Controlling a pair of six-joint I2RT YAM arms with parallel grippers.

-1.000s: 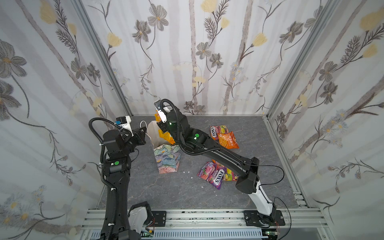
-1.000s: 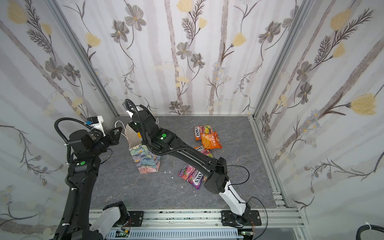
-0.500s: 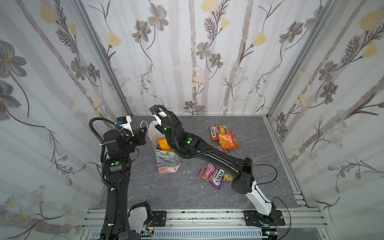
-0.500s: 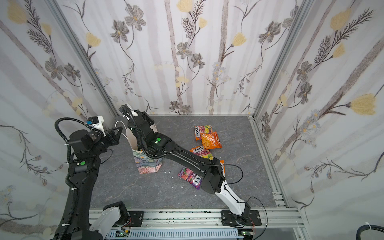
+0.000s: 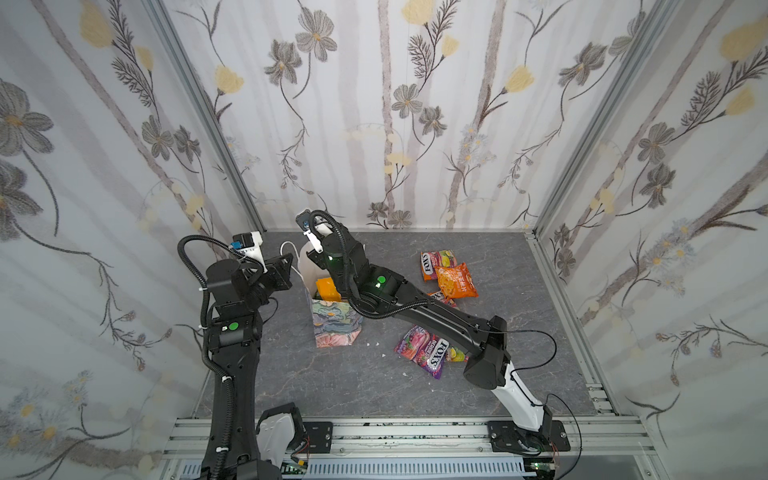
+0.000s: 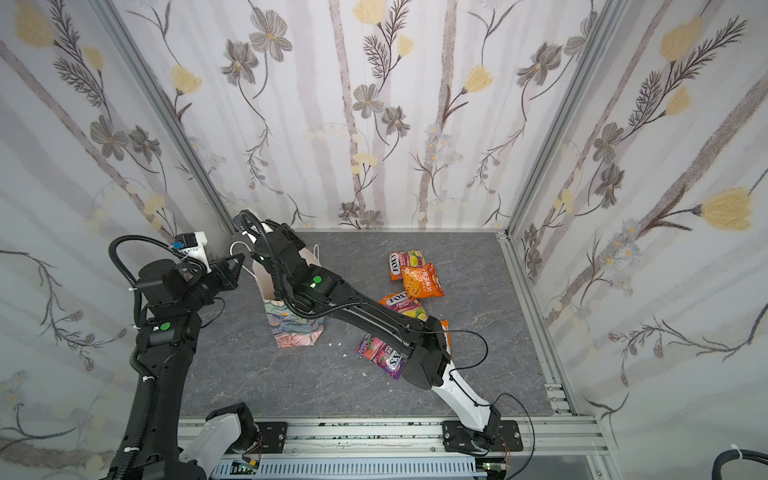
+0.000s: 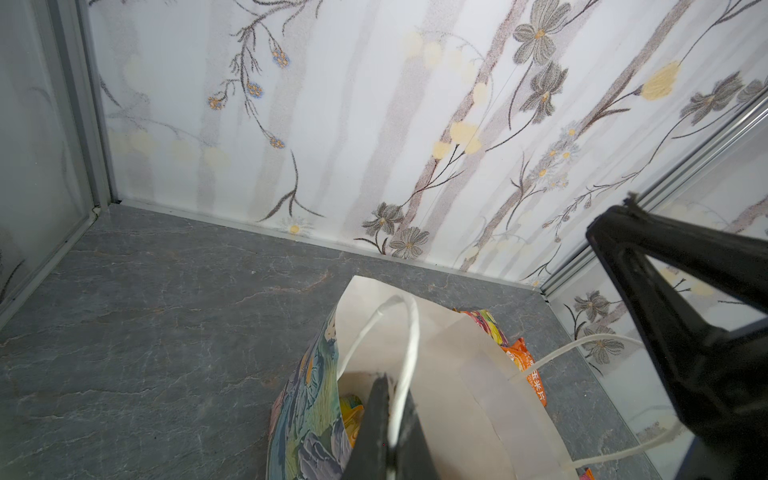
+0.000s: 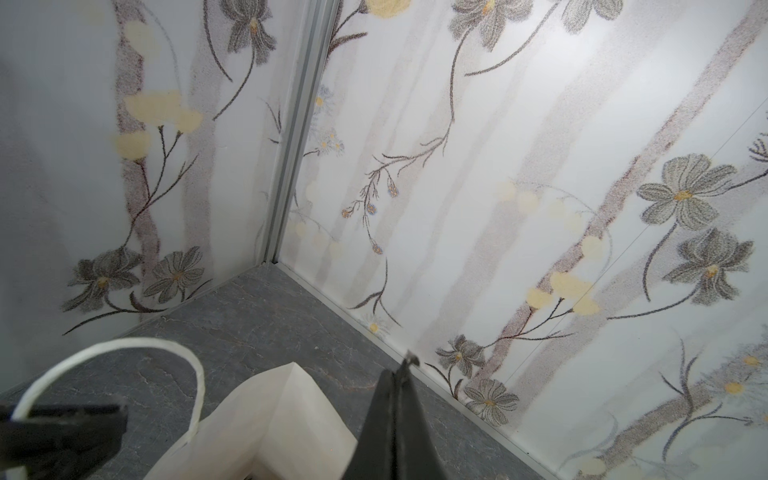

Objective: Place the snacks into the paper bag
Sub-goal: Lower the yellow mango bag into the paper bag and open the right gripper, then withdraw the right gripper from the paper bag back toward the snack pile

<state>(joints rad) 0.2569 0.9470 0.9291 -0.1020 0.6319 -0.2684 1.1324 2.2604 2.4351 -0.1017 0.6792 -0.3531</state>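
**Q:** Left gripper [image 7: 386,401] first: how do its jaws stand?

**A:** They are pressed together on the white cord handle [image 7: 405,374] of the paper bag [image 5: 334,328], at the bag's left rim.

**Q:** And the bag itself?

**A:** It stands upright on the grey table [image 5: 353,386] with its mouth open and its painted side outward. A yellow-orange pack [image 5: 328,289] sits inside it and shows through the open mouth.

**Q:** The right gripper [image 8: 397,395]?

**A:** It hangs just above the bag's mouth, toward the back, beside the white inner wall. Its jaws are closed flat against each other.

**Q:** What lies right of the bag?

**A:** The other snacks lie flat on the table, apart from the bag. Behind and to the right of it, a FOX'S pouch [image 5: 438,261] touches an orange pouch [image 5: 457,282]. Another FOX'S pouch [image 6: 401,305] lies partly under the right arm. A purple FOX'S pouch [image 5: 424,353] lies right of the bag, toward the front.
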